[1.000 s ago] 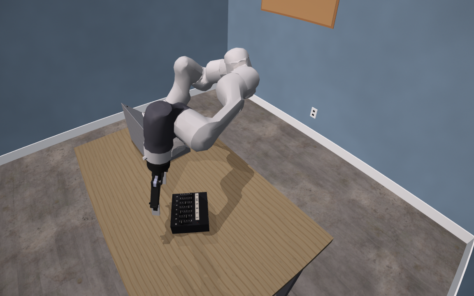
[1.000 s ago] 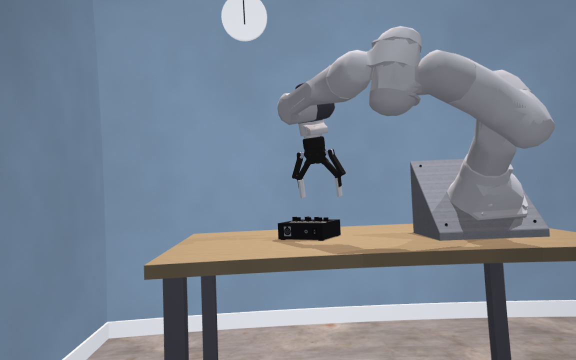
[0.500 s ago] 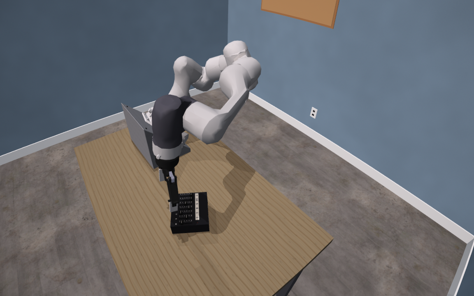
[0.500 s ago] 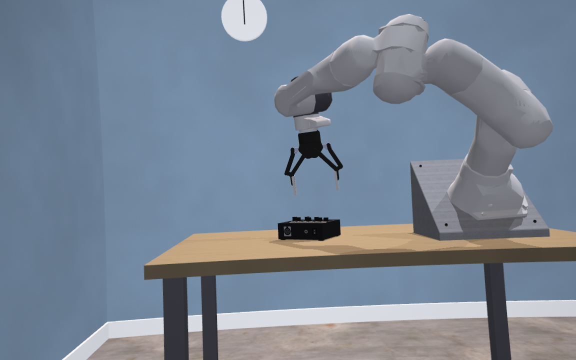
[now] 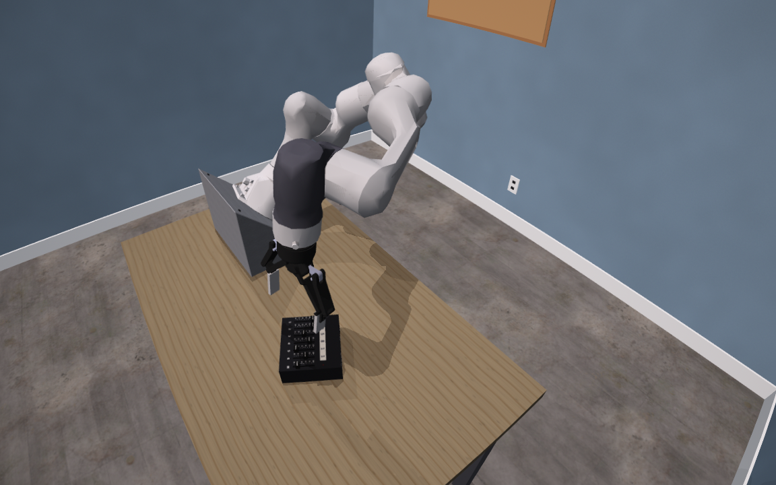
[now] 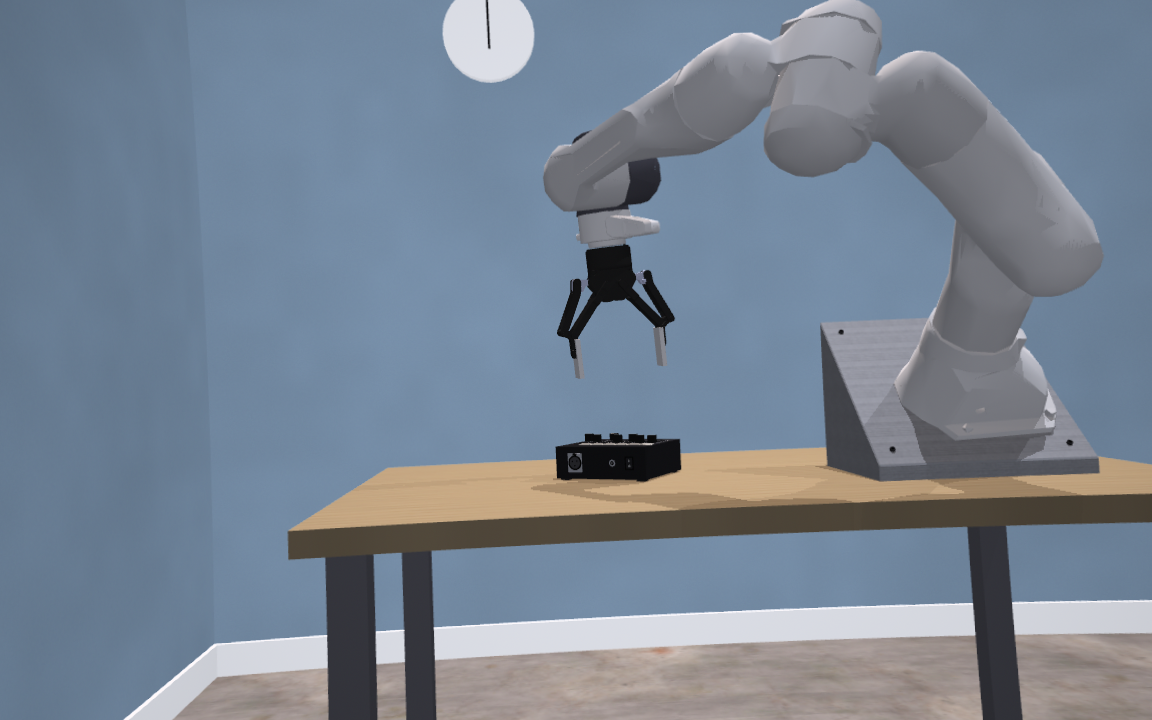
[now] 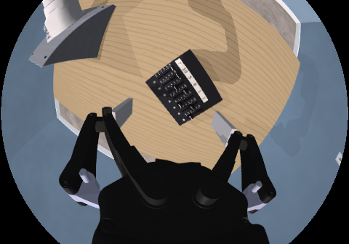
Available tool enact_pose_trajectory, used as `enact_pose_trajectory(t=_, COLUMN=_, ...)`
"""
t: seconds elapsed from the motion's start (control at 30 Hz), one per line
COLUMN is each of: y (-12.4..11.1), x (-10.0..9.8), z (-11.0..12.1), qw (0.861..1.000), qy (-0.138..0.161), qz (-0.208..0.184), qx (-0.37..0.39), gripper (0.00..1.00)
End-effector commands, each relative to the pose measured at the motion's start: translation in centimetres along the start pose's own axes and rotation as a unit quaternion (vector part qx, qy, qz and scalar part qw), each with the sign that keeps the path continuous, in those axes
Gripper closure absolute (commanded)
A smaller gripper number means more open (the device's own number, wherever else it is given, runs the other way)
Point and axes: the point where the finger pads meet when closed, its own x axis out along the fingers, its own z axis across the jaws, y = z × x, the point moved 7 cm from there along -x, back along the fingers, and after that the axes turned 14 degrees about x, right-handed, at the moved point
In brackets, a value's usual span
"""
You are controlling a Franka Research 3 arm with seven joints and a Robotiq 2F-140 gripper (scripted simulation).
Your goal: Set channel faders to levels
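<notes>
The black lighting desk (image 5: pixel 310 349) stands flat on the wooden table, with a white tape strip (image 5: pixel 325 341) along one side of its rows of faders. It also shows in the exterior view (image 6: pixel 618 457) and in the wrist view (image 7: pixel 185 86), where it lies turned at an angle. The tape numbers and fader positions are small but partly readable in the wrist view. My gripper (image 6: pixel 618 360) hangs wide open and empty, well above the desk. In the wrist view the gripper (image 7: pixel 173 118) has its fingertips spread on either side of the desk's near edge.
The grey wedge-shaped robot base (image 6: pixel 938 407) stands on the table behind the desk, also seen in the top view (image 5: pixel 240 225). The table edge (image 6: pixel 562 532) lies a short way in front of the desk.
</notes>
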Motion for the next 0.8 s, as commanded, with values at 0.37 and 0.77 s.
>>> enact_pose_trajectory(t=0.37, y=1.6, x=-1.3, z=0.4, qw=0.957, qy=-0.013, qz=-0.006, qx=-0.289, gripper=0.0)
enact_pose_trajectory(t=0.77, y=1.6, x=-1.3, z=0.4, qw=0.909, qy=-0.016, qz=-0.006, qx=-0.416, gripper=0.0)
